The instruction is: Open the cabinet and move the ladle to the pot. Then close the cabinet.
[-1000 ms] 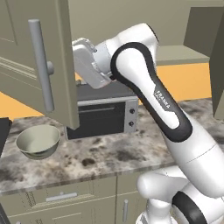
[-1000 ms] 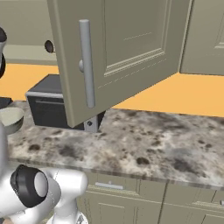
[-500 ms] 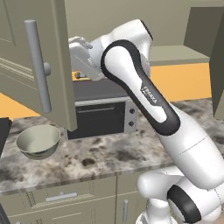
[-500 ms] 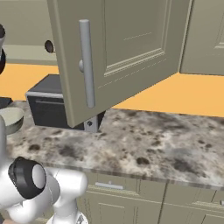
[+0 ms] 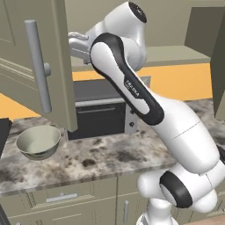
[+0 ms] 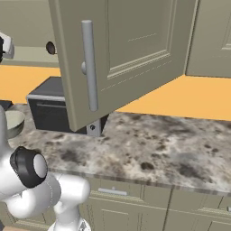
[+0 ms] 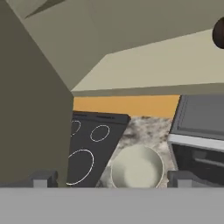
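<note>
the cabinet (image 5: pixel 44 66) stands open, both of its grey-beige doors swung out over the counter (image 6: pixel 149 144), each with a long silver bar handle (image 6: pixel 89 72). in the left base view the near door hangs over the counter's left part, above a pale bowl (image 5: pixel 38 141) that sits close to the counter's left edge. just right of the bowl, against the back wall, stands a dark toaster oven (image 5: pixel 101 112).

the arm reaches up and left so that its hand passes behind the door's edge, at the level of the cabinet's bottom shelf (image 7: pixel 153 65). the gripper (image 7: pixel 111 178) is released, its two grey fingertips (image 7: pixel 43 178) wide apart with nothing between them. past the fingertips the hand view looks down on the bowl, with a black cooktop (image 7: pixel 94 140) touching or just beside it on one side and the toaster oven on the other.

a small dark round shape (image 6: pixel 51 47) rests on the shelf inside the cabinet, beside the open door in the right base view; it may be the end of the ladle, but too little shows to be sure.
</note>
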Tool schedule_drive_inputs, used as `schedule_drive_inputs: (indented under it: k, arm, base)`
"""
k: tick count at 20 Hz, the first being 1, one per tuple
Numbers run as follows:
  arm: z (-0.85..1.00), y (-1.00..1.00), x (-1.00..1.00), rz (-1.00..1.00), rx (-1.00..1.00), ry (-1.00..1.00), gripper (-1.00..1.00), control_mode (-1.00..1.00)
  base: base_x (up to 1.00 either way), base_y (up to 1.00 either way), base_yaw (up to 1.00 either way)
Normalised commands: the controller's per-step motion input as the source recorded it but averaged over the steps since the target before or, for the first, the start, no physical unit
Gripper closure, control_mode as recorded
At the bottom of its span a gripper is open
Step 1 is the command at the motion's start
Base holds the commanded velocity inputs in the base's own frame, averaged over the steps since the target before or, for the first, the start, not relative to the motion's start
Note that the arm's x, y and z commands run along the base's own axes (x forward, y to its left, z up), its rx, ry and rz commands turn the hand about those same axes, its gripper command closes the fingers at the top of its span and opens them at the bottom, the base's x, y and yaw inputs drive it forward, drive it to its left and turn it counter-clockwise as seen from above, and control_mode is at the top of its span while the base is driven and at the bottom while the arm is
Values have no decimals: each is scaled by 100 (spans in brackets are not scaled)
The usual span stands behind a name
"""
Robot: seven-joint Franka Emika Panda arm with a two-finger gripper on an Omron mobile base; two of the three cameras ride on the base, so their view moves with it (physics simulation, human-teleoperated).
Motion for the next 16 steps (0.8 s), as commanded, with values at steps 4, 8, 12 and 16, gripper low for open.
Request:
schedule_drive_inputs:
  k: [4, 8, 12, 16]
  arm:
    - [-9, -9, 47, -8, -20, -18, -100, -100]
    - [-17, -20, 54, -8, -16, -16, -100, -100]
    - [-11, -21, 66, -6, -6, -9, -100, -100]
    - [-11, -16, 48, -6, -7, -10, -100, -100]
  base:
    - [0, 0, 0]
    - [0, 0, 0]
    - [0, 0, 0]
    - [0, 0, 0]
